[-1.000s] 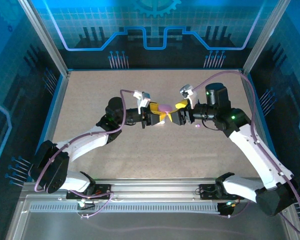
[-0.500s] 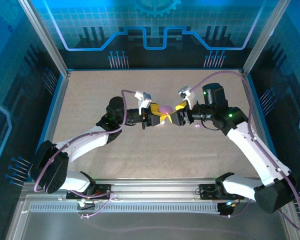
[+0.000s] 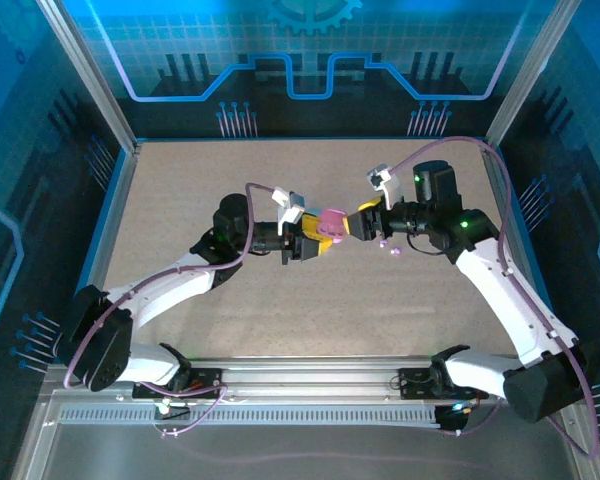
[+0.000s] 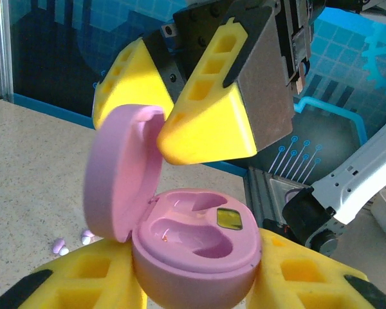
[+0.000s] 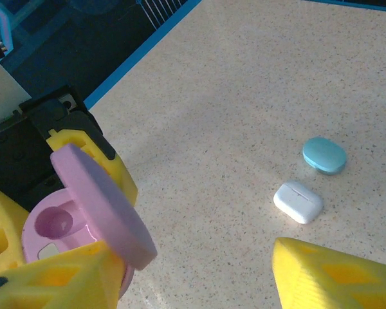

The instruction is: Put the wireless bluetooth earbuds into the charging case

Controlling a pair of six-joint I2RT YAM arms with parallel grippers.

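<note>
**Right arm stays close, lid now stands open**

Since a second ago your right arm (image 3: pixel 500 270) has barely moved and is still near the middle of the table (image 3: pixel 180 190). The case that sat closed between the two pincers now has its lid raised.

Your left gripper (image 3: pixel 317 238) is clamped on the base of the pink charging case (image 4: pixel 193 257), mouth upward and seemingly raised off the table. Hold that grip firm and level.

Your right gripper (image 3: pixel 362 224) has its fingers apart. The rim of the lid (image 4: pixel 119 174) stands between them, but as far as I can judge it is not pinched. Ease the gripper away without knocking the lid shut.

A white case (image 5: pixel 298 201) and a pale blue case (image 5: pixel 324 155) lie on the table well apart from the work. Leave them alone.

Both wells (image 4: pixel 183 235) look bare, so no bud is seated yet.

The wireless bluetooth earbuds (image 4: pixel 58 245), tiny purple-and-white beans, lie loose on the table beyond the held case. Take one at a time, pinch it by its sides with the fingertips, and lower it straight over a well. A skewed bud probably will not drop home.
</note>
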